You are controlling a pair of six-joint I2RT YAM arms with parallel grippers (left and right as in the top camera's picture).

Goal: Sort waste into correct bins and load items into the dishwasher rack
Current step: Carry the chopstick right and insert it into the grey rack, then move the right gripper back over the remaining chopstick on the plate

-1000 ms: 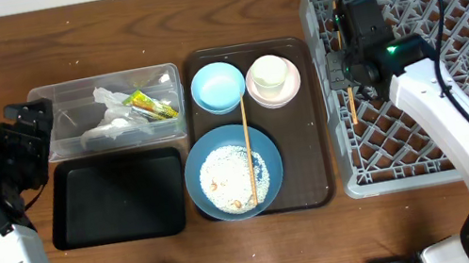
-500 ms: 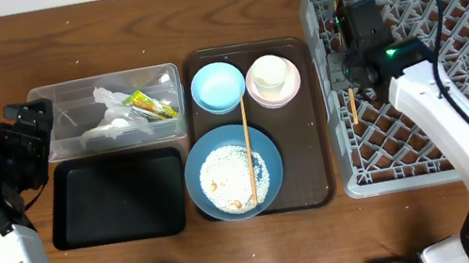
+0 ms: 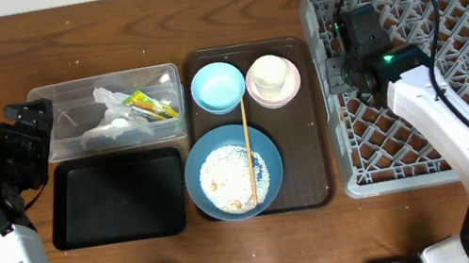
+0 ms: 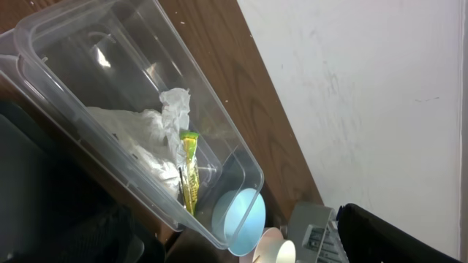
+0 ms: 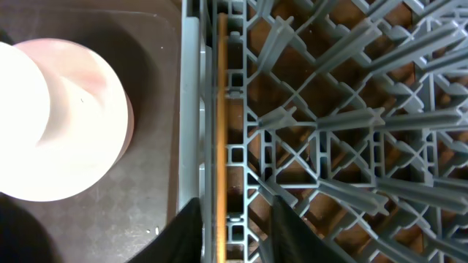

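One wooden chopstick point(image 5: 221, 109) lies along the inside of the left wall of the light-grey dishwasher rack point(image 3: 453, 66). My right gripper point(image 5: 238, 230) is open over it, with a gap on each side of the stick. In the overhead view the right gripper point(image 3: 346, 74) hangs at the rack's left edge. The other chopstick point(image 3: 249, 153) rests across the large dark blue bowl point(image 3: 260, 141), which holds white rice scraps point(image 3: 228, 176). My left gripper point(image 3: 34, 144) stands open and empty left of the clear tub point(image 3: 103, 87), where the napkin point(image 4: 139, 139) and the yellow-green wrapper point(image 4: 189, 172) lie.
The light blue bowl point(image 3: 218, 87) and the white cup point(image 3: 269, 76) standing in the pink bowl point(image 3: 292, 86) sit at the back of the dark brown serving tray point(image 3: 312, 138). The shallow black tray point(image 3: 117, 198) lies in front of the clear tub.
My right gripper has opened and let go of the chopstick, which now lies against the rack's left wall. The left arm has not moved.
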